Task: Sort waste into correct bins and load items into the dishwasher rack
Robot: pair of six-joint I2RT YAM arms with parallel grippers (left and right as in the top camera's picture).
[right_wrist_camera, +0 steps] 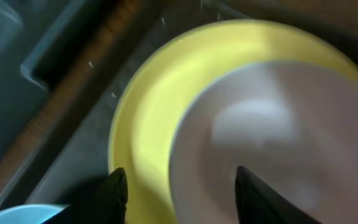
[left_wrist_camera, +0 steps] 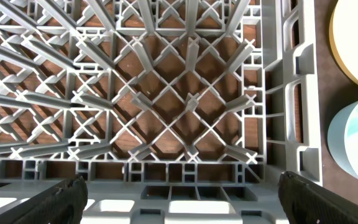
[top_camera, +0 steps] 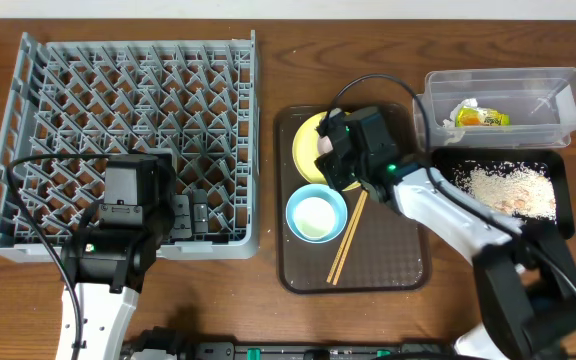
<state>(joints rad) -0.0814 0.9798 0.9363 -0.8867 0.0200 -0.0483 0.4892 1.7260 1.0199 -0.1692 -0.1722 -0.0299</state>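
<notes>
The pinkish-white bowl (right_wrist_camera: 272,137) sits on the round yellow plate (right_wrist_camera: 148,106), which lies at the far end of the brown tray (top_camera: 398,260) in the middle of the table (top_camera: 268,310). The right gripper (right_wrist_camera: 179,173) hangs over the plate. Its jaws are part open and straddle the bowl's rim, one finger over the yellow plate and the other over the bowl. In the blurred wrist view they do not pinch the rim and hold nothing. Just near of the plate on the same tray stands the light blue bowl (top_camera: 316,215), with the wooden chopsticks (top_camera: 348,238) lying slantwise at its right side. To the right of the tray, at the far side, the clear tub (top_camera: 558,90) holds the crumpled snack wrapper (top_camera: 483,117). Just near of the tub, the black tray (top_camera: 564,190) carries a spread of white crumbs (top_camera: 513,190). Left of the brown tray is the large grey dishwasher rack (top_camera: 128,80). The left gripper (left_wrist_camera: 182,180) hovers above the rack's near edge with its jaws spread wide and nothing between them.
</notes>
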